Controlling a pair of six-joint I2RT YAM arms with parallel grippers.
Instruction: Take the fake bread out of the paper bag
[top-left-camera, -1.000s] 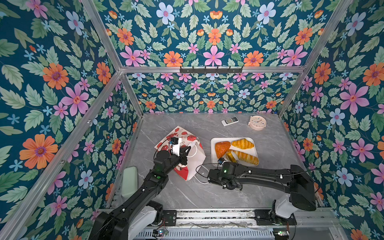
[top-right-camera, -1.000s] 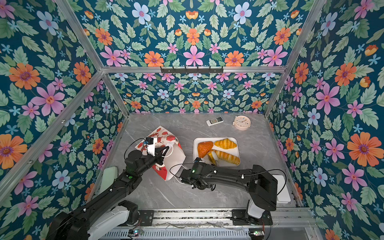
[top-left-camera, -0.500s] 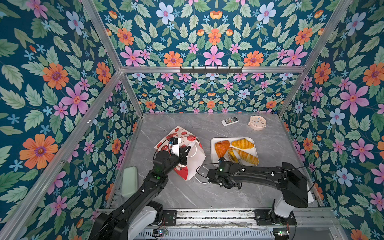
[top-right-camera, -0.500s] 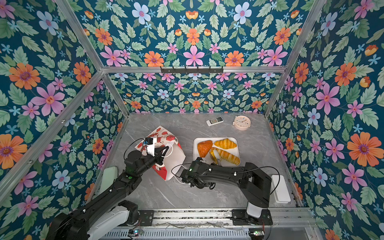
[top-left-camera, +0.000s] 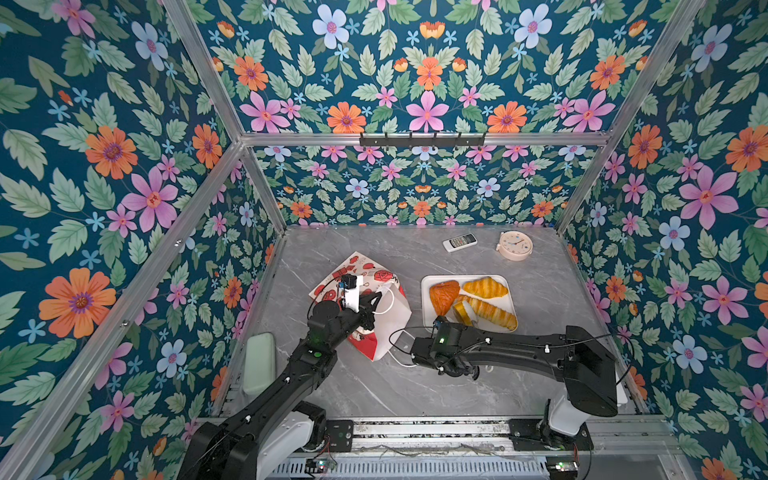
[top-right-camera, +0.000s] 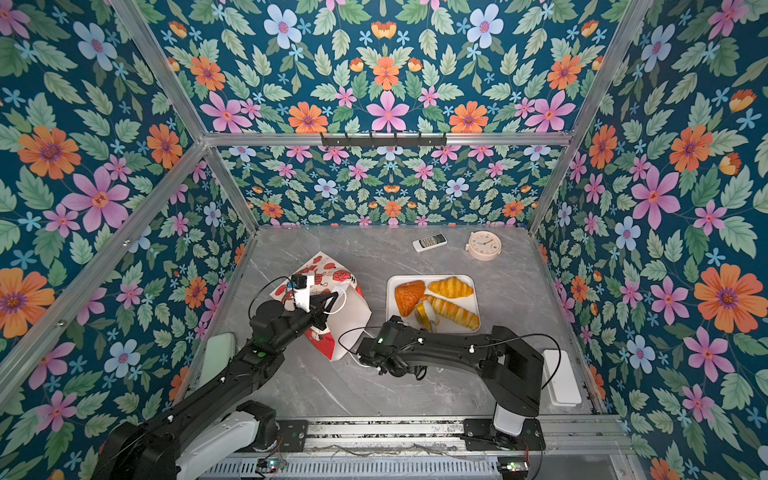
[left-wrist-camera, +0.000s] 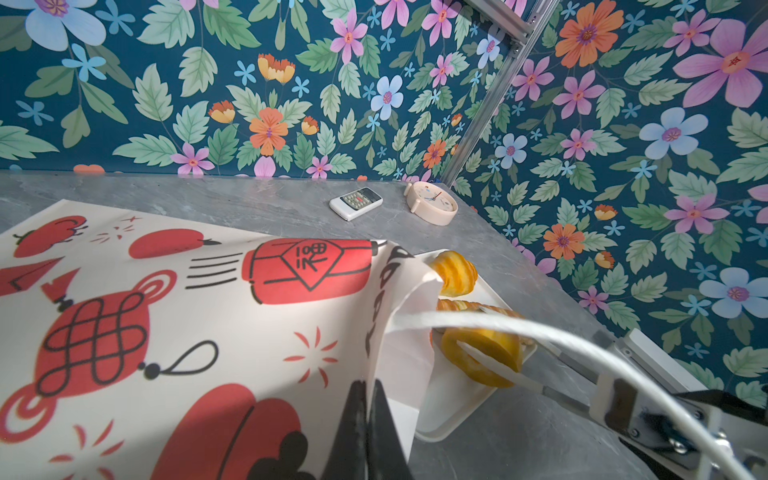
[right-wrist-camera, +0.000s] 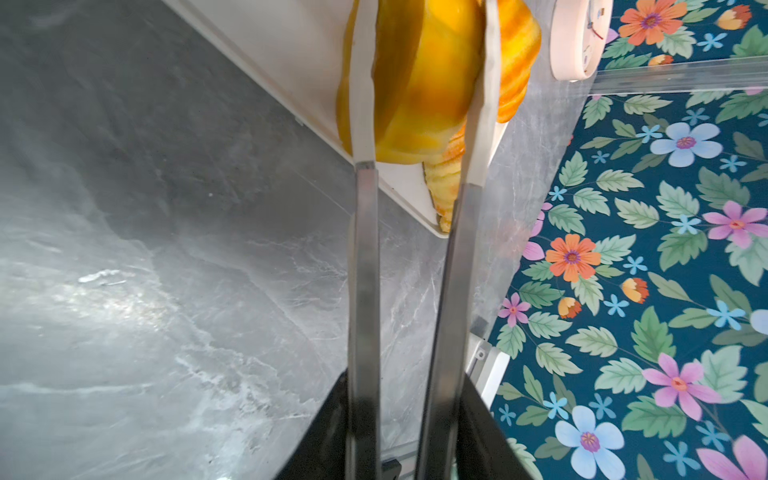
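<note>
The paper bag (top-left-camera: 390, 328) (top-right-camera: 352, 328) lies tilted on the grey table, white with red prints (left-wrist-camera: 208, 311). My left gripper (top-left-camera: 371, 306) (top-right-camera: 328, 302) (left-wrist-camera: 368, 399) is shut on the bag's upper edge. My right gripper (top-left-camera: 441, 326) (right-wrist-camera: 405, 395) holds metal tongs (right-wrist-camera: 365, 257) whose white tips flank a yellow ring of fake bread (top-left-camera: 462, 312) (left-wrist-camera: 482, 357) (right-wrist-camera: 419, 83) at the near edge of the white tray (top-left-camera: 428, 322). I cannot tell whether the ring rests on the tray. A brown bun (top-left-camera: 444, 296), a croissant (top-left-camera: 485, 287) and a long twisted stick (top-left-camera: 494, 315) lie in the tray. The bag's inside is hidden.
A remote (top-left-camera: 459, 242) and a round cream clock (top-left-camera: 515, 246) lie near the back wall. A pale green block (top-left-camera: 259, 363) sits by the left wall, a white box (top-right-camera: 561, 376) by the right. A white cord handle (top-left-camera: 400, 354) trails on the table under my right wrist.
The right arm's rear joint has drawn in toward the left while the tongs' tips stay at the tray's near edge. Left arm and bag have not moved.
</note>
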